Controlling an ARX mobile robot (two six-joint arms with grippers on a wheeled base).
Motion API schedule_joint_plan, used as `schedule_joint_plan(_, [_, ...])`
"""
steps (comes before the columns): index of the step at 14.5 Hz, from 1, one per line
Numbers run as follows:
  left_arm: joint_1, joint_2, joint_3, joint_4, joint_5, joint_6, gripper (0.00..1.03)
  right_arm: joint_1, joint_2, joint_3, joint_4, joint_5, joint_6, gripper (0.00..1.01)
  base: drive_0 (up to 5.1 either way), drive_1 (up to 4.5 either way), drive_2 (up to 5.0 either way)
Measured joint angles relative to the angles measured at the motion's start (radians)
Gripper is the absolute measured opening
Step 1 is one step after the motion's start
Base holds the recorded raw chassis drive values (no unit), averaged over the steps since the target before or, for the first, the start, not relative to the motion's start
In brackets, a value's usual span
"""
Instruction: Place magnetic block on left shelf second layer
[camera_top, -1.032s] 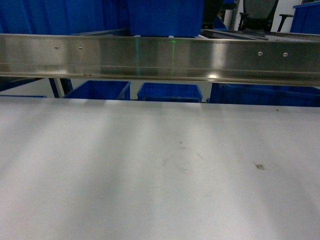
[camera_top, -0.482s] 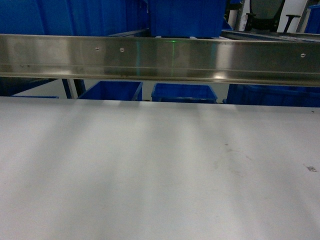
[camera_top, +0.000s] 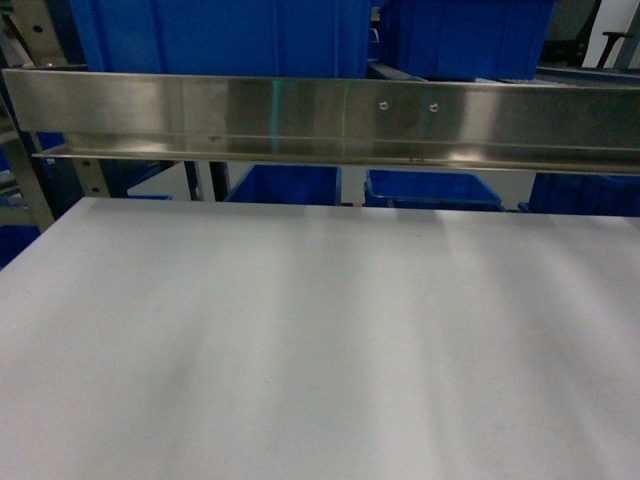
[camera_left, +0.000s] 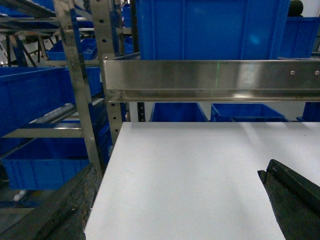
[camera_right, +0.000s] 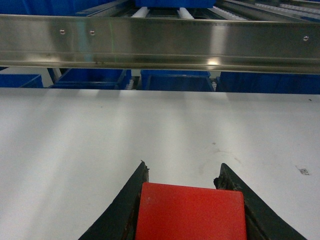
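While right fingers (camera_right: 182, 172) clamp the magnetic block (camera_right: 191, 210), left fingers (camera_left: 287, 192) unreadable; the steel rail (camera_right: 160, 42) could knock it loose.

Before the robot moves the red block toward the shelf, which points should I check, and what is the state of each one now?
1. Magnetic block sits between the right gripper fingers: ok.
2. Grip is tight enough to lift: cannot tell; contact seen from one view only.
3. Left gripper is empty and open: ok.
4. White table ahead shows no obstacles: ok.
5. Steel shelf rail crosses the path in front; clearance above it: cannot tell.
6. Blue crate occupies the tier behind the rail; free spot for the block: cannot tell.
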Motion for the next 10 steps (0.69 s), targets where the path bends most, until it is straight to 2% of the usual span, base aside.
schedule_joint_plan(3, [0.000,0.000,0.000,0.000,0.000,0.000,0.98,0.000,0.000,0.000,0.000,0.000,0.000,0.34,0.0,0.00,0.0])
schedule_joint_plan(10, [0.000,0.000,0.000,-0.002,0.000,0.000,0.98,0.000,0.000,0.000,0.002,0.000,0.000,0.34,-5.0,2.43,2.4])
